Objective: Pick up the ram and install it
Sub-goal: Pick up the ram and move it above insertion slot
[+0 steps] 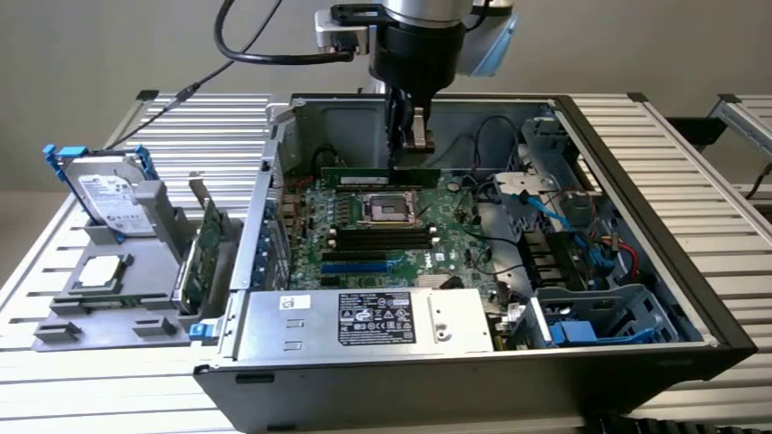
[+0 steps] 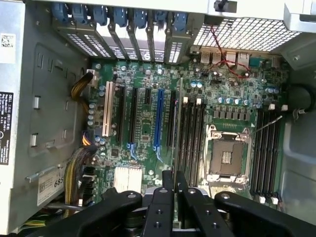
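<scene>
Inside an open computer case (image 1: 362, 113), the claw (image 1: 410, 149) is gripping the ram (image 1: 376, 175) by its top edge; its fingers are standing narrow, pinching the thin green stick between them; the ram is hanging level just under the claw, over the motherboard (image 1: 453, 240) and close to the processor socket (image 1: 389, 210); in the wrist view it is showing edge-on, alongside the black memory slots (image 2: 192, 138) beside that socket; whether it is touching a slot, I cannot tell.

A silver-grey cylindrical wrist (image 1: 422, 9) with a pale blue cap (image 1: 494, 47) carries the black round-bodied gripper (image 1: 408, 145) — thick black cables (image 1: 289, 60) loop off beside it. Its slim black fingers (image 2: 159, 210) bear small round screw holes, flanked by curved black linkage arms (image 2: 94, 212).
</scene>
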Tool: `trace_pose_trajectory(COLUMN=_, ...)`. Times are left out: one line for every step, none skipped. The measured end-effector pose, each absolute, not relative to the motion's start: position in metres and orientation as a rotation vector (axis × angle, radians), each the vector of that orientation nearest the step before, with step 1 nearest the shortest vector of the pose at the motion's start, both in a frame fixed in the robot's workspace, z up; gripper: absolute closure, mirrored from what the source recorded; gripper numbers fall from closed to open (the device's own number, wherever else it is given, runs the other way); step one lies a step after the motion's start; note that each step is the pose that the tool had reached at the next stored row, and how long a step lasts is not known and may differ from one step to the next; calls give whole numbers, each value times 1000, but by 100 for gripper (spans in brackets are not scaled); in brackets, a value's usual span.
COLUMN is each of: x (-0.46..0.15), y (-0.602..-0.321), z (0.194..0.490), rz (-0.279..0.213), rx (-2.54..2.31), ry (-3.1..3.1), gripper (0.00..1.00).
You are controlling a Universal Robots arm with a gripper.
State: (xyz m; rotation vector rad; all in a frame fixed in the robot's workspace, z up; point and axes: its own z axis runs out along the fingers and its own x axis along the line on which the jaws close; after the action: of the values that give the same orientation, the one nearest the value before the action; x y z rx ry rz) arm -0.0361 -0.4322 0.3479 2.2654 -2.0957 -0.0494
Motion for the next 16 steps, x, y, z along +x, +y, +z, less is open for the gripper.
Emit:
trace_pose_trajectory(x=-36, y=-431, z=347, rz=-43, rx=2263, ry=-2094, gripper=86)
trace_pose_trajectory(x=-36, y=-430, z=346, rz=-38, rx=2262, ry=-2093, gripper=86)
trace_pose_trajectory(x=-36, y=-430, z=345, rz=-33, rx=2261, ry=-2093, gripper=86)
trace_pose_trajectory(x=-35, y=-429, z=344, rz=-29, rx=2261, ry=-2092, gripper=86)
trace_pose_trajectory(x=-35, y=-429, z=343, rz=-27, rx=2260, ry=-2092, gripper=86)
trace_pose_trajectory(x=-34, y=-428, z=341, rz=-26, rx=2260, ry=-2092, gripper=86)
trace_pose_trajectory(x=-33, y=-427, z=339, rz=-25, rx=2260, ry=-2092, gripper=86)
trace_pose_trajectory(x=-33, y=-427, z=338, rz=-25, rx=2260, ry=-2092, gripper=86)
trace_pose_trajectory(x=-32, y=-426, z=336, rz=-24, rx=2260, ry=-2092, gripper=86)
trace_pose_trajectory(x=-31, y=-425, z=335, rz=-23, rx=2260, ry=-2092, gripper=86)
trace_pose_trajectory(x=-29, y=-423, z=333, rz=-23, rx=2259, ry=-2091, gripper=86)
trace_pose_trajectory(x=-25, y=-421, z=332, rz=-22, rx=2259, ry=-2091, gripper=86)
trace_pose_trajectory(x=-22, y=-419, z=330, rz=-21, rx=2259, ry=-2091, gripper=86)
trace_pose_trajectory(x=-18, y=-417, z=328, rz=-21, rx=2259, ry=-2091, gripper=86)
trace_pose_trajectory(x=-15, y=-416, z=326, rz=-21, rx=2259, ry=-2091, gripper=86)
trace_pose_trajectory(x=-12, y=-414, z=325, rz=-21, rx=2259, ry=-2091, gripper=86)
